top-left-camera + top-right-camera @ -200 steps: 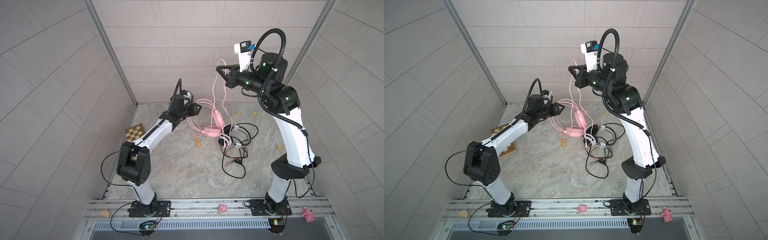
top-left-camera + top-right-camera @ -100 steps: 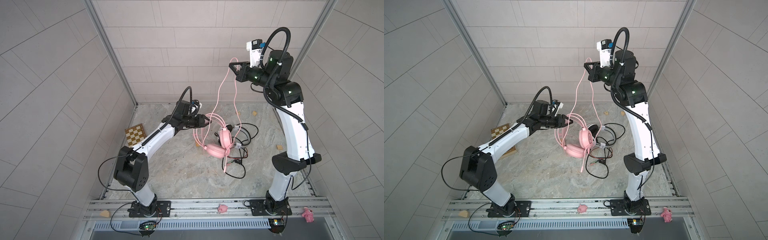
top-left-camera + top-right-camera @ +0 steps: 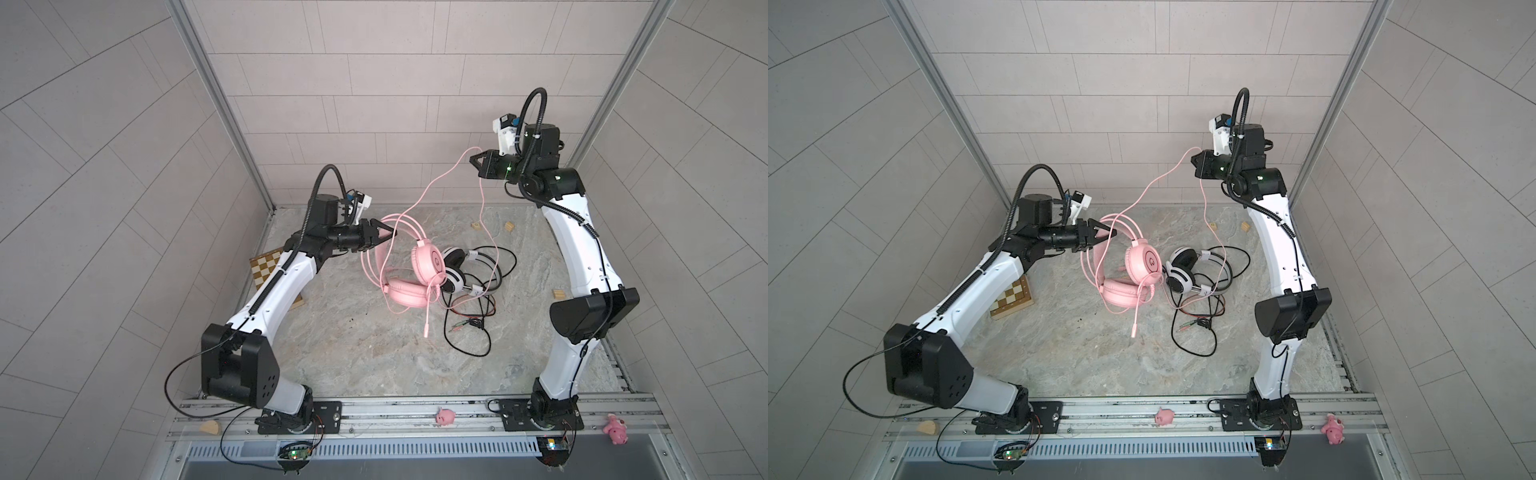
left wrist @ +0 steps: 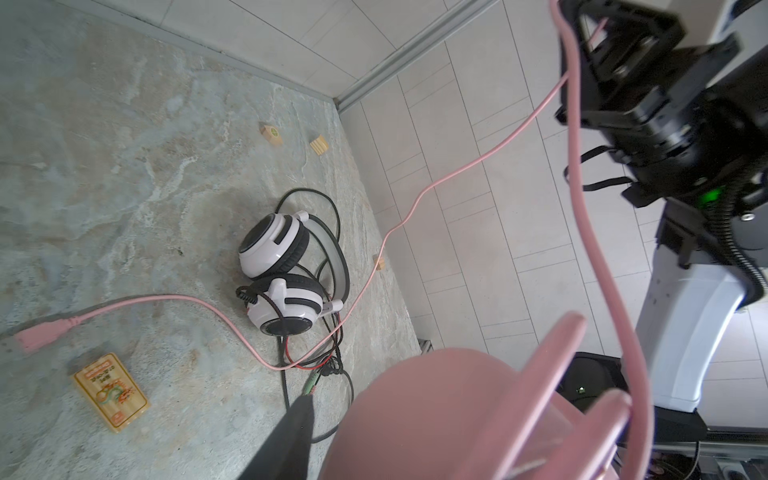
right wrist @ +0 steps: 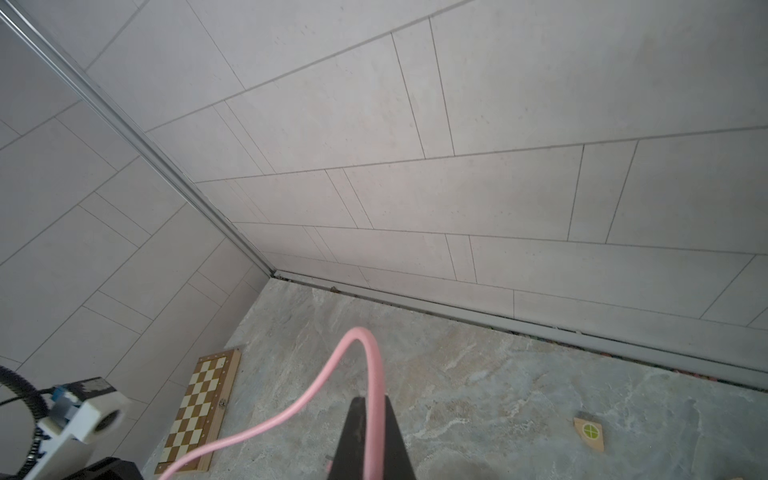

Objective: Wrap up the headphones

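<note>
The pink headphones (image 3: 428, 264) (image 3: 1144, 262) hang by their headband from my left gripper (image 3: 386, 232) (image 3: 1106, 232), which is shut on the band; I cannot tell whether the lower ear cup (image 3: 405, 291) touches the table. In the left wrist view one of its fingers (image 4: 286, 440) shows beside a blurred pink cup (image 4: 436, 415). My right gripper (image 3: 473, 160) (image 3: 1194, 160) (image 5: 372, 405) is raised at the back right, shut on the pink cable (image 5: 374, 374). The cable's plug (image 3: 427, 330) lies on the table. The white-and-black headphones (image 3: 457, 270) (image 3: 1183, 270) (image 4: 282, 249) lie on the table.
Black cable loops (image 3: 469, 332) spread in front of the white-and-black headphones. A chessboard (image 3: 272, 274) lies by the left wall. Small wooden blocks (image 3: 476, 225) (image 3: 559, 294) sit at the back and right. A flat yellow piece (image 4: 110, 390) lies on the table.
The left gripper has carried the pink headphones out from the back towards the middle, then drawn back slightly. The right gripper has swung right with the cable and come down a little.
</note>
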Action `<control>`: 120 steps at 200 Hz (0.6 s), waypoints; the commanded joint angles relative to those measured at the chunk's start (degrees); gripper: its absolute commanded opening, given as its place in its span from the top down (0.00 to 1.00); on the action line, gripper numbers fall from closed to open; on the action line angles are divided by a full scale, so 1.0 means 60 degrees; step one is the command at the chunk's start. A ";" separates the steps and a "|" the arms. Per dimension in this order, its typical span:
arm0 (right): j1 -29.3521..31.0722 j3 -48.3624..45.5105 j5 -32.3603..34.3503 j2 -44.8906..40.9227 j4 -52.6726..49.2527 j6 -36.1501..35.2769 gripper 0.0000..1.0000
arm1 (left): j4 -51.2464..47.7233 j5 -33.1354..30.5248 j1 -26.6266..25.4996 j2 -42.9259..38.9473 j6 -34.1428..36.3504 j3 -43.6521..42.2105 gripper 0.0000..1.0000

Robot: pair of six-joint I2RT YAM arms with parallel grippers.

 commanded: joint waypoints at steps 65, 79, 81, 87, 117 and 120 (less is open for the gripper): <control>-0.0542 -0.4658 0.0561 -0.1575 0.3232 0.0343 1.00 | 0.3380 0.1164 0.0995 -0.0938 -0.3171 -0.0577 1.00; -0.0531 -0.5303 0.0392 -0.1713 0.3687 0.0598 1.00 | 0.4615 0.1146 0.1101 -0.0847 -0.4175 -0.0704 1.00; -0.0528 -0.5398 0.0380 -0.1743 0.3760 0.0640 1.00 | 0.4741 0.1147 0.1113 -0.0830 -0.4326 -0.0705 1.00; -0.0502 -0.5679 0.0339 -0.1821 0.3957 0.0752 1.00 | 0.5225 0.1148 0.1127 -0.0754 -0.4698 -0.0693 1.00; -0.0353 -0.6811 0.0343 -0.2124 0.4456 0.0865 1.00 | 0.6440 0.0935 0.1201 -0.0471 -0.5731 -0.0467 1.00; -0.0359 -0.6904 0.0342 -0.2142 0.4508 0.0887 1.00 | 0.6511 0.0918 0.1209 -0.0453 -0.5782 -0.0425 1.00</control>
